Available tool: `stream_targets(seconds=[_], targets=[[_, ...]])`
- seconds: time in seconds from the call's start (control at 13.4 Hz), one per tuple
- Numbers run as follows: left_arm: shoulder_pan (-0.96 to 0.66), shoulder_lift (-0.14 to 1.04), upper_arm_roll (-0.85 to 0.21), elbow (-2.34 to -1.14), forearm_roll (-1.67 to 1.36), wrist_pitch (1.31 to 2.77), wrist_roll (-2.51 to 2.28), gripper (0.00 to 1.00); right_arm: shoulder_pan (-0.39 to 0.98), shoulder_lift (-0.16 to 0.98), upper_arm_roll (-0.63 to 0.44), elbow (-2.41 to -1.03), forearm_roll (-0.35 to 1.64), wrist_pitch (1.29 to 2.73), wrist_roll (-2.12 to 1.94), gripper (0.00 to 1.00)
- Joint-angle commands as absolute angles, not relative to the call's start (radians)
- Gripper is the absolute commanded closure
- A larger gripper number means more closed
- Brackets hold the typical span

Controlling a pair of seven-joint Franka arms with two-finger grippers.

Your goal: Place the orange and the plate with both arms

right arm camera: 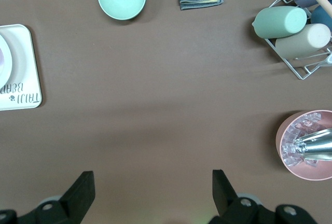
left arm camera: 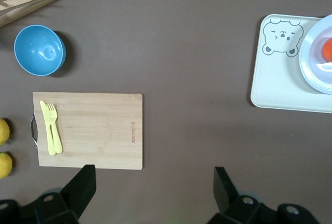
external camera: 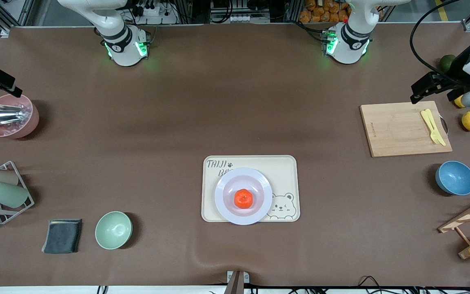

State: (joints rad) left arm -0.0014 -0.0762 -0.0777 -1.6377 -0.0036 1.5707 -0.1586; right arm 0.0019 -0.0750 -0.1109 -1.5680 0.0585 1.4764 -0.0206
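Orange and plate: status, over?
Left gripper open, up at the cutting board's end; right gripper open, up beside the pink bowl. Orange sits in plate, plate on bear tray. Nothing in the way.

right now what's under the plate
The plate sits on the beige bear tray, overlapping its printed lettering and hanging slightly over its front edge. The tray surface directly under the plate is covered. The orange rests on the plate.
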Motion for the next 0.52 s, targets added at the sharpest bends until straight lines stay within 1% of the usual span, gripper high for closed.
stream_targets(seconds=[0.0, 0.45], targets=[[-0.003, -0.078, -0.080, -1.635, 0.003, 1.569, -0.149, 0.00, -0.009, -0.106, -0.100, -1.595, 0.041, 1.486, -0.006, 0.00], [-0.002, -0.074, -0.080, -1.635, 0.003, 1.577, -0.149, 0.00, 0.000, -0.104, -0.092, -1.594, -0.018, 1.491, -0.009, 0.00]])
